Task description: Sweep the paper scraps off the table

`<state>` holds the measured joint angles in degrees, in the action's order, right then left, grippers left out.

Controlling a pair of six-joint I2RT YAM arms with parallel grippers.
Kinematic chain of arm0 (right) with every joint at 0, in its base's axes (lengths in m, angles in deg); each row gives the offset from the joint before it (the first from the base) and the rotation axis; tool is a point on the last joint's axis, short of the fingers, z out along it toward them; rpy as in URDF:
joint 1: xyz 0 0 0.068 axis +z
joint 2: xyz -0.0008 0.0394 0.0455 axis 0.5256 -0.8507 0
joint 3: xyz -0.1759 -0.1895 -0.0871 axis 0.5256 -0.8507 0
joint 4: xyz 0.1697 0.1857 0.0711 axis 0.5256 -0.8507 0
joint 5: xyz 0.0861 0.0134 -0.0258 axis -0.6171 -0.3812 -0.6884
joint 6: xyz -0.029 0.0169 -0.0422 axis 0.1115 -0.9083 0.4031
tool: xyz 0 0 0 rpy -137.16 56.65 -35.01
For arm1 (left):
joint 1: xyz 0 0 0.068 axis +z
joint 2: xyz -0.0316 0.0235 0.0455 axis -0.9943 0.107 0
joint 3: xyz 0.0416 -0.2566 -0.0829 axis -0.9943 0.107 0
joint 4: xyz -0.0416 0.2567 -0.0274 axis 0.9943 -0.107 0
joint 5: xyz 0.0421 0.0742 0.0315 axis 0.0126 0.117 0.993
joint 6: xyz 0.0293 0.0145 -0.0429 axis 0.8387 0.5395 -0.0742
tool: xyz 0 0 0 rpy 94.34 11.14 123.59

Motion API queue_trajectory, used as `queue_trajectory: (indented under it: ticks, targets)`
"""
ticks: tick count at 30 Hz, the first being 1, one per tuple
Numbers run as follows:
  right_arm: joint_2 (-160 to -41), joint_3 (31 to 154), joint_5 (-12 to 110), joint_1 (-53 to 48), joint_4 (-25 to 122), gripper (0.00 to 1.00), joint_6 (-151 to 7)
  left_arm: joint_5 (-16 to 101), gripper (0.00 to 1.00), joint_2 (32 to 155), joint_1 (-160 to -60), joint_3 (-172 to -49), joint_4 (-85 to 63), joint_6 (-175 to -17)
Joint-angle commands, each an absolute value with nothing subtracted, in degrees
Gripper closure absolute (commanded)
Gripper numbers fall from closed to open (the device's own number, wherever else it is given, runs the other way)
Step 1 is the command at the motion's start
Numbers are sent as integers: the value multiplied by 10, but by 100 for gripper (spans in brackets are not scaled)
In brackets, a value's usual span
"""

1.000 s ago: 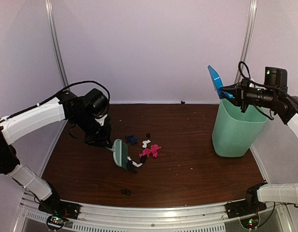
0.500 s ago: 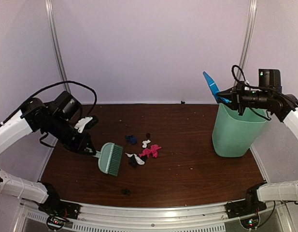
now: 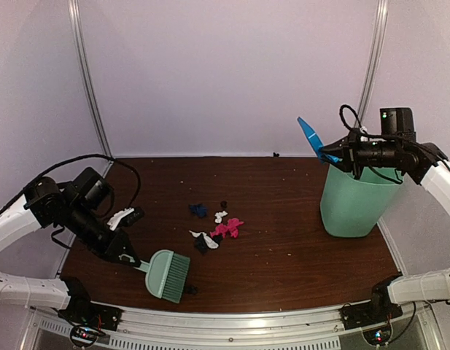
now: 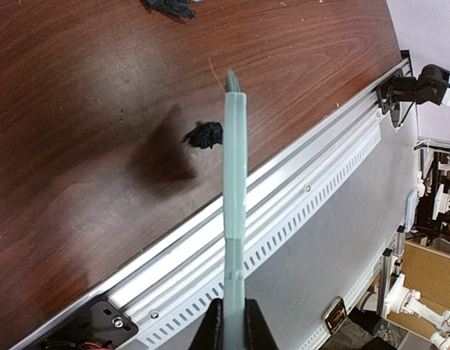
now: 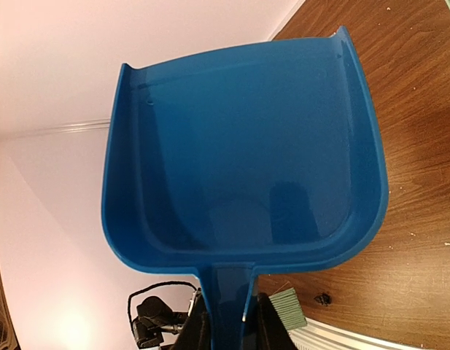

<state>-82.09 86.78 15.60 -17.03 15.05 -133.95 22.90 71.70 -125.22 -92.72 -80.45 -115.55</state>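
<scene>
One silver rail edges the brown table; just behind it, the left gripper clamps a green brush beside a black wad. Mid-table the paper scraps cluster. Farther right, the right gripper pinches a blue dustpan above the bin rim, before pale walls.

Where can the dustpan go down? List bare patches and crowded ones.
Bare: the table between the paper scraps and the bin, and the far strip by the back wall. Crowded: the scraps left of centre, and front-left, where the brush is beside a black wad.
</scene>
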Motion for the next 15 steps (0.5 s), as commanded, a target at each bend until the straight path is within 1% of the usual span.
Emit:
queue_trajectory:
  ticks: [1,4,8,15]
  targets:
    - [-820,864,160,-164,165,100,-1326,193,100,726,-1255,-914,-735,-1177]
    - [-817,861,162,-164,160,100,-1325,189,100,736,-1255,-898,-698,-1194]
    - [-809,854,162,-163,157,100,-1325,218,100,769,-1255,-890,-685,-1194]
    - [-809,856,159,-163,151,100,-1323,286,100,845,-1255,-928,-670,-1169]
